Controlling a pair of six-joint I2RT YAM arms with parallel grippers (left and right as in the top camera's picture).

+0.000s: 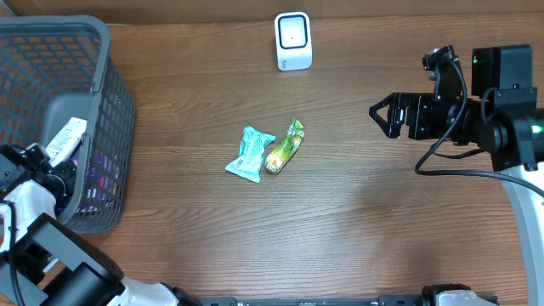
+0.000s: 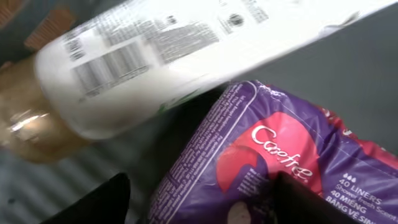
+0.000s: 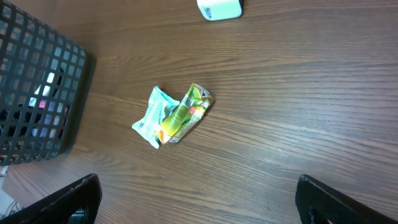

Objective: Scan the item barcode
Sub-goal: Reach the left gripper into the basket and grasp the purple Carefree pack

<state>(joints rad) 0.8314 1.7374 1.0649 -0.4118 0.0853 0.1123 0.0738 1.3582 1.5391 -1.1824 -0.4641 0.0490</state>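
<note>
In the left wrist view my left gripper [image 2: 202, 208] is down inside the grey basket [image 1: 110, 102], its jaws apart on either side of a purple Carefree liner pack [image 2: 280, 149]. The right finger [image 2: 317, 202] overlaps the pack; the left finger [image 2: 93, 202] stands clear of its edge. Just above the pack lies a white tube [image 2: 155, 50] with a barcode [image 2: 102, 71] facing up. The white scanner [image 1: 293, 41] stands at the table's far edge. My right gripper [image 1: 380, 115] hangs open over bare table at the right, holding nothing.
A teal packet [image 1: 250, 154] and a green-yellow packet [image 1: 285, 145] lie touching in the middle of the wooden table. The basket fills the left side, with the left arm [image 1: 30, 200] reaching in over its near wall.
</note>
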